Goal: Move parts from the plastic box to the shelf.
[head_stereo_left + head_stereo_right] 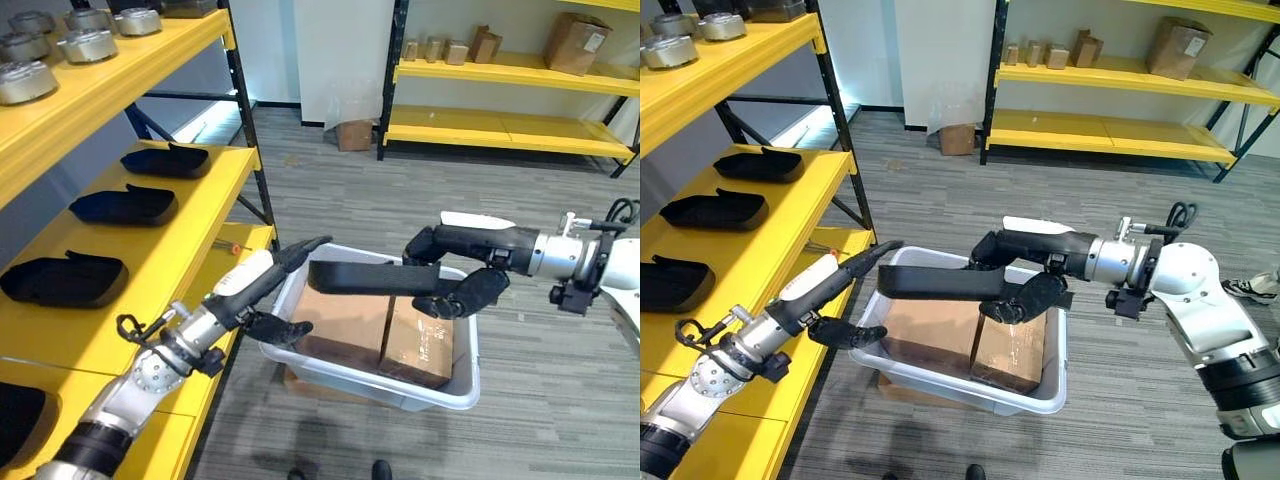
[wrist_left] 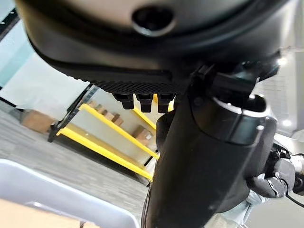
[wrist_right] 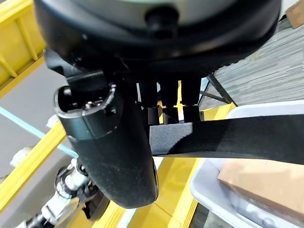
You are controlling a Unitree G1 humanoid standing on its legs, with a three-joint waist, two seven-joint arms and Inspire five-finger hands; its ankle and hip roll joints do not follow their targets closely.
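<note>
Black part [image 1: 365, 277] spanned the plastic box [image 1: 455, 395], open floor [image 1: 400, 200] beyond, shelf [image 1: 205, 225] edge bare beside black trays [image 1: 125, 205].

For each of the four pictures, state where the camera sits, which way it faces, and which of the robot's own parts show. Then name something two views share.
Left eye view: on the head, looking down at the plastic box; both arms show.
Right eye view: beside it, same scene.
Left wrist view: on the left wrist, along the left hand toward far shelving.
Right wrist view: on the right wrist, along the right hand, which grips the black part.
Shared: both eye views show that part.
</note>
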